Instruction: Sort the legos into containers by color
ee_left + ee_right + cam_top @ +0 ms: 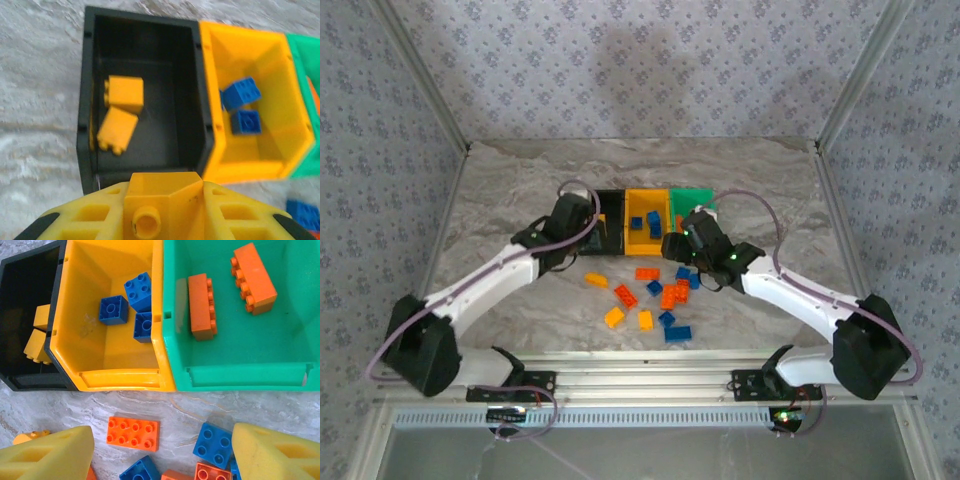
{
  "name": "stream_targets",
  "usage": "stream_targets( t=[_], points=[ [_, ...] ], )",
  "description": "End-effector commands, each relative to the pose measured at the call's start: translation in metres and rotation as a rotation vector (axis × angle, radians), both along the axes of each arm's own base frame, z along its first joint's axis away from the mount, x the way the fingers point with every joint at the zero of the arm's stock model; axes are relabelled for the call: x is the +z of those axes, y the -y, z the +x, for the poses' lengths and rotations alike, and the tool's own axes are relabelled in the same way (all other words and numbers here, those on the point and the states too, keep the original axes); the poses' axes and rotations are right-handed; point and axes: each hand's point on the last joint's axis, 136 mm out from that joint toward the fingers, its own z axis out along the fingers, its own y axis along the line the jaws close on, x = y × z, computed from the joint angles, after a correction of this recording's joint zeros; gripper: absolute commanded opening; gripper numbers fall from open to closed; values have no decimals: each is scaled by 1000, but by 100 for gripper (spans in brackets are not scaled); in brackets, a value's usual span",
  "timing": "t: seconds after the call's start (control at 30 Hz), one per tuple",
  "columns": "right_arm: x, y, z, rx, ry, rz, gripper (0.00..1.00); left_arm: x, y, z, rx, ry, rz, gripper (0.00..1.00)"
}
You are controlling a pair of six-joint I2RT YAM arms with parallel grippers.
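Along the middle of the top view, three bins stand touching in a row on the marbled table (500, 190): the black bin (613, 212) at left, the yellow-orange bin (645, 240) in the centre, the green bin (695, 197) at right. Below them in the frame a loose pile of legos (655, 295) — orange-red, blue and yellow — lies scattered on the table.

At the bottom of the left wrist view, the left fingers (75, 222) are closed on a yellow brick (160, 197), one stud facing the camera, at the near wall of the black bin. Two more yellow bricks (125, 92) lie touching on that bin's floor.

The right fingers (55, 455) are spread wide with nothing gripped, over the loose legos just in front of the yellow-orange and green bins — an orange-red plate (133, 432) and a blue brick (212, 444) lie on the table between them. Three blue bricks (114, 309) sit in the yellow-orange bin; two orange-red bricks (201, 306) lie apart in the green bin.
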Motion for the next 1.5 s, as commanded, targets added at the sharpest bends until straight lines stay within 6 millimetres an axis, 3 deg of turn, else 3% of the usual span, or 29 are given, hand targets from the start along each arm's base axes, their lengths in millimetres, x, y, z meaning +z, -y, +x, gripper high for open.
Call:
stream_targets(
  t=[0.0, 0.2, 0.3, 0.37, 0.47, 0.63, 0.87, 0.97, 1.07, 1.23, 1.47],
  points=[
    [5, 11, -2, -40, 12, 9, 75, -8, 6, 31, -13, -8, 52, 32],
    [2, 15, -11, -25, 0, 35, 76, -36, 13, 71, 10, -64, 87, 32],
    [-1, 15, -15, -15, -14, 40, 76, -50, 17, 76, 8, -100, 105, 35],
    [-3, 16, -17, -15, -24, 43, 77, -55, 18, 76, 9, -112, 107, 42],
    [-10, 17, -21, -18, -43, 45, 77, -48, 21, 74, 10, -96, 77, 57],
    [-18, 21, -26, -30, -65, 44, 78, -21, 28, 66, -4, -49, 48, 76],
    [-36, 29, -35, -59, -110, 25, 77, 29, 40, 21, -66, 43, -77, 100],
    [-49, 31, -38, -71, -141, 7, 74, 38, 45, -12, -113, 67, -125, 100],
    [-63, 33, -38, -83, -170, -25, 71, 31, 41, -43, -122, 68, -177, 99],
    [-78, 36, -32, -111, -194, -68, 70, -2, 15, -82, -88, 19, -210, 99],
    [-95, 49, -33, -163, -230, -139, 57, -31, -12, -107, -41, -32, -190, 100]
  ],
)
